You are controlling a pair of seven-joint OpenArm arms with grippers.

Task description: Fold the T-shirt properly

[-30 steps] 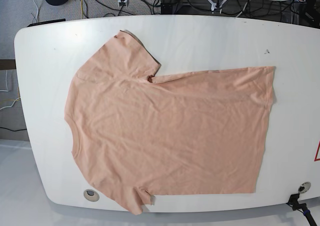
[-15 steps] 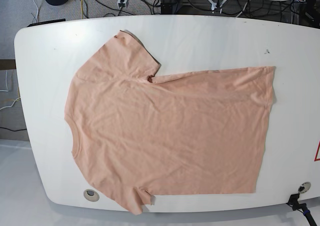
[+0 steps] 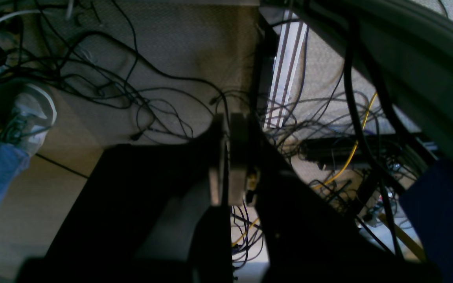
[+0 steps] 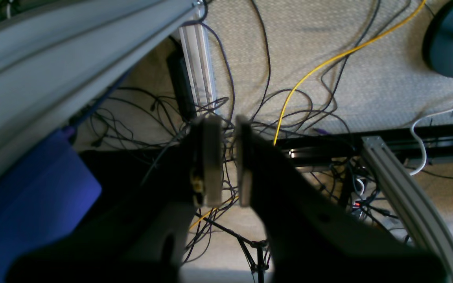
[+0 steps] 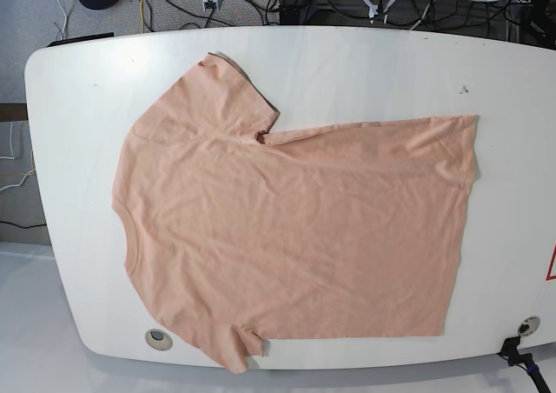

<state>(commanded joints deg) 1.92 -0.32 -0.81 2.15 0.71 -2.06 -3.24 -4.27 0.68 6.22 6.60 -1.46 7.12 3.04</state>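
The peach-pink T-shirt [image 5: 295, 228] lies spread flat on the white table [image 5: 365, 63], neck to the left, hem to the right. One sleeve [image 5: 217, 89] points to the far side; the other [image 5: 236, 348] is bunched at the near edge. Both arms hang behind the table's far edge, away from the shirt. In the left wrist view, the left gripper [image 3: 227, 125] has its fingers nearly together over cables and floor, holding nothing. In the right wrist view, the right gripper [image 4: 228, 122] shows only a narrow slit between its pads, also with nothing in it.
Round grommet holes [image 5: 158, 338] [image 5: 528, 325] sit near the table's front edge, with a black clamp [image 5: 512, 351] at the front right. Tangled cables [image 4: 289, 102] and aluminium rails [image 4: 403, 184] cover the floor behind the table. A bin and blue denim show there.
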